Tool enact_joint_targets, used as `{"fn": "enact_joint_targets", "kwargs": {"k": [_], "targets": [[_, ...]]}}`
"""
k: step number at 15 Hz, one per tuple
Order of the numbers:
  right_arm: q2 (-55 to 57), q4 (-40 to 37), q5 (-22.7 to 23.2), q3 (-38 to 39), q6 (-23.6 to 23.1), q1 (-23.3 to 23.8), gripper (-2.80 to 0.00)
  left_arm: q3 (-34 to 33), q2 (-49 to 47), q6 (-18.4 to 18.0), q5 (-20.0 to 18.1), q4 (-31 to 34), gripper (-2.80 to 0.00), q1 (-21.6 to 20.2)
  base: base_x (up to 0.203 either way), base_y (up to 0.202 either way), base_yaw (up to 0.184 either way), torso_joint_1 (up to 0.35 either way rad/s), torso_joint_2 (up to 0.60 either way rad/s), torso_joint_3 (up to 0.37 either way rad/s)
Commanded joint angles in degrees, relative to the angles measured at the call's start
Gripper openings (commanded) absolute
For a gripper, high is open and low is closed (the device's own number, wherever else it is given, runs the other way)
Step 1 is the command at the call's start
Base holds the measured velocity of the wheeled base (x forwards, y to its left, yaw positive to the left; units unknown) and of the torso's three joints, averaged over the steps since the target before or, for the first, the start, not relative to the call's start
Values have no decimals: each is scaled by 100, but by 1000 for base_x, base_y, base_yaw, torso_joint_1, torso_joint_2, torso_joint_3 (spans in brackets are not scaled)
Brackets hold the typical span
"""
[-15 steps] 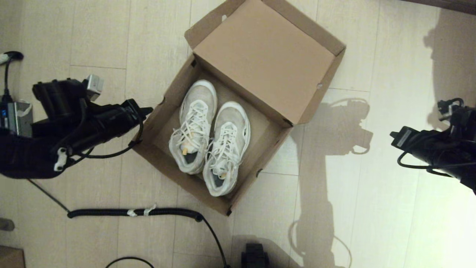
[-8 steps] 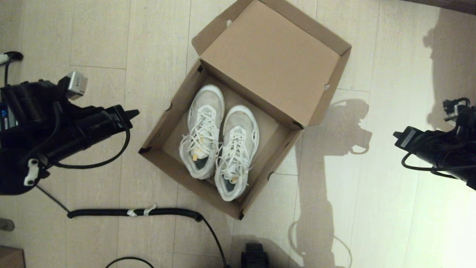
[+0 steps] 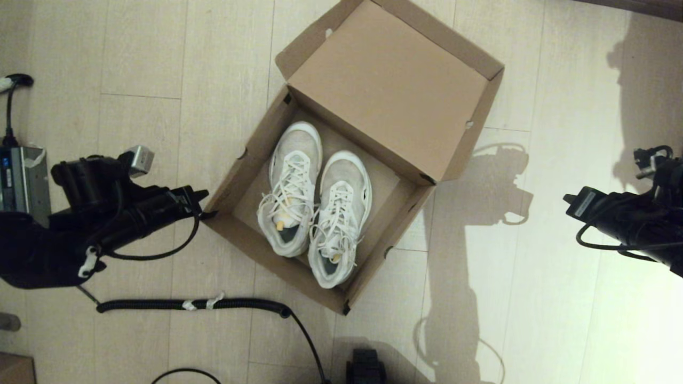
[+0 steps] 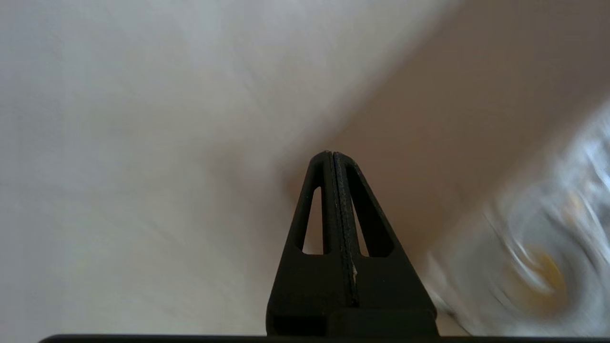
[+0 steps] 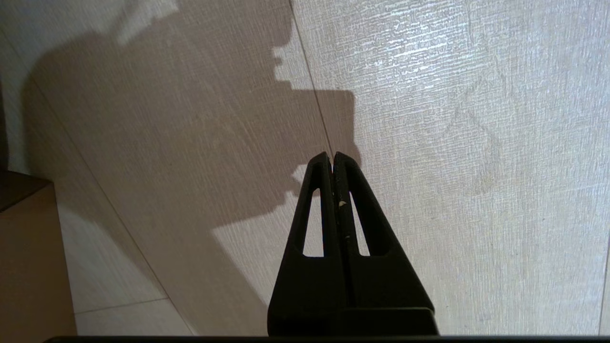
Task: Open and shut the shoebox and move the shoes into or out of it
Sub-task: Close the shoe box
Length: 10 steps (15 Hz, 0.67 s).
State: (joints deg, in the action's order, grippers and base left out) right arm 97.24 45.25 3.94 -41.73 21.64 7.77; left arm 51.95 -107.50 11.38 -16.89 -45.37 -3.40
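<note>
The shoebox [image 3: 243, 154] stands open on the floor, its lid [image 3: 389, 85] folded back at the far side. Both white shoes [image 3: 291, 186] [image 3: 339, 213] lie side by side inside, toes pointing away from me. My left gripper [image 3: 201, 196] is shut and empty, just outside the box's left corner; I cannot tell whether it touches. In the left wrist view the shut left gripper [image 4: 332, 155] points at the brown box wall [image 4: 452, 109], with a blurred shoe [image 4: 538, 247] beside it. My right gripper [image 3: 568, 200] hangs shut over bare floor at the far right, as the right gripper [image 5: 332, 156] shows in its wrist view.
A black coiled cable [image 3: 192, 305] runs across the floor in front of the box. A grey device [image 3: 18, 178] sits at the left edge, a small brown cardboard piece [image 3: 16, 369] in the near left corner, and a black part [image 3: 365, 368] at the bottom centre.
The box slid and turned to the right, then stayed put. My left arm drew back to the left, then came forward again to the box's left corner. The right arm barely moved.
</note>
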Motion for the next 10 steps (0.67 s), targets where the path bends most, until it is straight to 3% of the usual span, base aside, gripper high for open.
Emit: {"fn": "enact_joint_targets", "kwargs": {"k": [1,3,5,8,10], "targets": [[12,28,2,51,16,-3,-280,-326,116,375,-22,-32,-280,250,0,0,0,0,0,0],[-4,28,11,95,16,-3,-280,-567,578,984,-31,-34,-280,596,0,0,0,0,0,0],[-13,28,2,78,16,-3,-280,-836,1060,1320,-26,21,-280,1129,0,0,0,0,0,0],[-24,28,2,95,25,-3,-280,-1458,1364,1468,184,15,-280,1989,0,0,0,0,0,0],[-39,28,2,95,25,6,-280,-1508,1399,1304,397,-14,-280,1785,0,0,0,0,0,0]]}}
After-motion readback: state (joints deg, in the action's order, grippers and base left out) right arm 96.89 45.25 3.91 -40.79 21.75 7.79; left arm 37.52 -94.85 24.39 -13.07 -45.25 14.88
